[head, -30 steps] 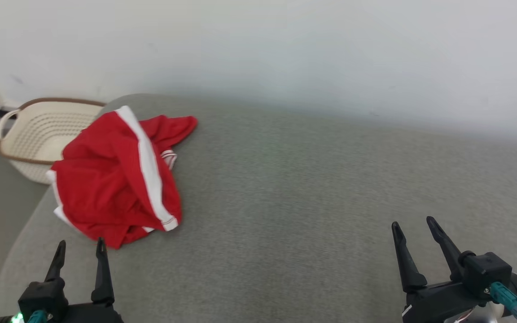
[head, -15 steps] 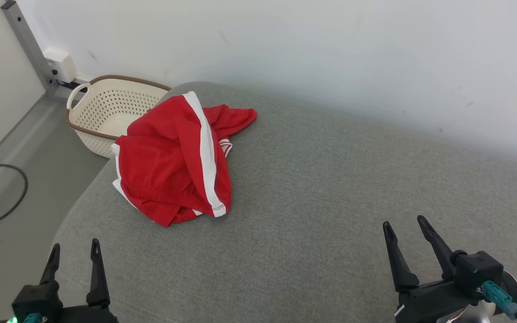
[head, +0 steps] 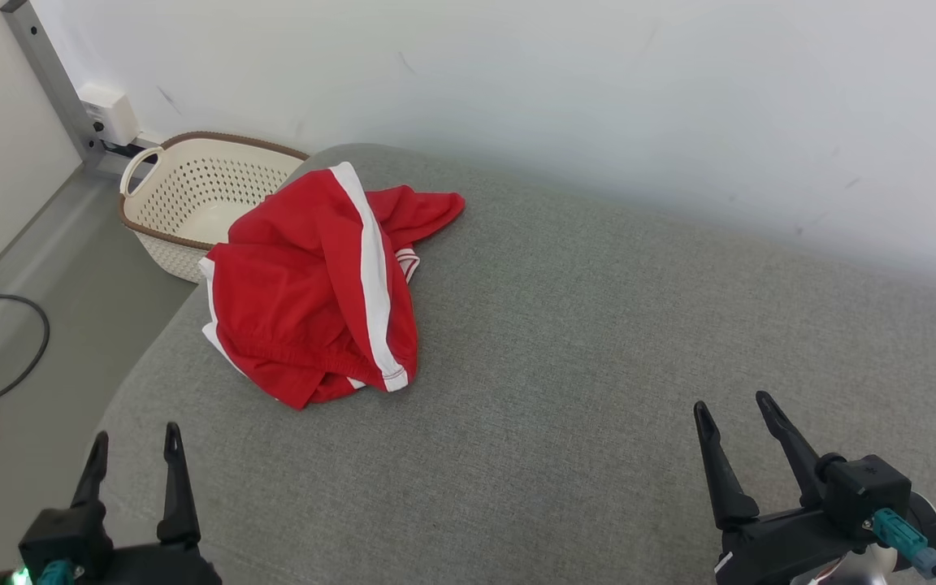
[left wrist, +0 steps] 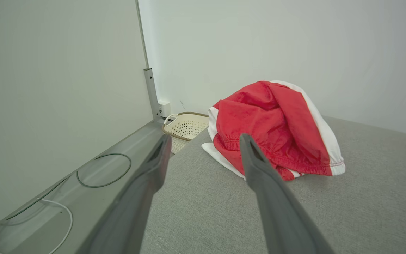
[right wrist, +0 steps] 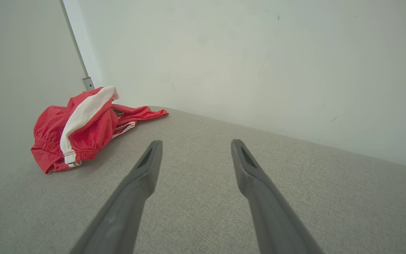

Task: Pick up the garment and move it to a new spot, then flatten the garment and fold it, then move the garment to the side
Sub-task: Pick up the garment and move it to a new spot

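Landmark: the cream basket [head: 192, 187], perforated with a brown rim, stood on the floor at the far left corner of the grey cushion [head: 598, 366]
Garment [head: 314, 284]: red with a white stripe, it lay crumpled in a heap on the cushion just beside the basket, and nothing held it
My left gripper [head: 136, 434]: my jaws stood wide with nothing between them, on the near side of the basket, over the cushion's edge and apart from the garment
My right gripper [head: 732, 402]: jaws wide too and empty, well apart from the basket, over bare fabric to its right
Cable [head: 29, 357]: a dark loop on the floor, left of the basket and nearer to me
Wall box [head: 110, 114]: white, just behind the basket, beside a metal post [head: 45, 73]
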You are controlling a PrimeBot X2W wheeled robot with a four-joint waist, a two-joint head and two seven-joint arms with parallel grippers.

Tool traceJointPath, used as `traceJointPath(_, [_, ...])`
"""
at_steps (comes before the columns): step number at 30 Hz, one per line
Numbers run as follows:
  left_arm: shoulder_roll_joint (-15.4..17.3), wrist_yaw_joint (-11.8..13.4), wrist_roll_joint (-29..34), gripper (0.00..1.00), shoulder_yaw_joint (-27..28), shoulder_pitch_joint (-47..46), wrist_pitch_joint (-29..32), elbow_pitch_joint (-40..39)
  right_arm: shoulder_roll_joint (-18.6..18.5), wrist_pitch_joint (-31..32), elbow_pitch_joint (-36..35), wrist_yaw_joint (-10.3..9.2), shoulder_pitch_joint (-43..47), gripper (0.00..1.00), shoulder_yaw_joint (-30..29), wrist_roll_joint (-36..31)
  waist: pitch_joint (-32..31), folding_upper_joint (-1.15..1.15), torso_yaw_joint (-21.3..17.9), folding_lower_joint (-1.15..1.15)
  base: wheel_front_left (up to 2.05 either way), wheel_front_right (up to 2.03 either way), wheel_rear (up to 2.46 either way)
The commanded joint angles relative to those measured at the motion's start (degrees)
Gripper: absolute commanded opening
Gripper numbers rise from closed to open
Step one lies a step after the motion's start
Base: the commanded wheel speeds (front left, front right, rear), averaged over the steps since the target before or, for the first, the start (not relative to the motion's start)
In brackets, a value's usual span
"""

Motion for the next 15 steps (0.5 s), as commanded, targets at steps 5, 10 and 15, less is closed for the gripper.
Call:
traceJointPath(5, [1.0, -0.2, -0.3, 1.0, 0.2, -3.3, 1.0, -3.6, -0.1, -0.2, -0.1, 0.03, -0.4, 1.0, 0.2, 0.2, 0.3, 0.0, -0.4, 0.0, 0.0, 0.0, 0.0])
traceJointPath(10, [1.8, -1.6, -1.2, 1.0, -0.5, -9.1, 4.6, -6.5, -0.6, 0.1, -0.5, 0.04, -1.0, 1.0, 0.6, 0.5, 1.3, 0.0, -1.4, 0.0, 0.0, 0.0, 0.0])
traceJointPath(15, [2.4, -4.3, -2.7, 1.0, -2.5, -16.9, 10.5, -4.4, -1.1, 0.4, -1.0, 0.04, -1.7, 1.0, 1.0, 0.5, 3.2, 0.0, -3.4, 0.0, 0.0, 0.0, 0.0])
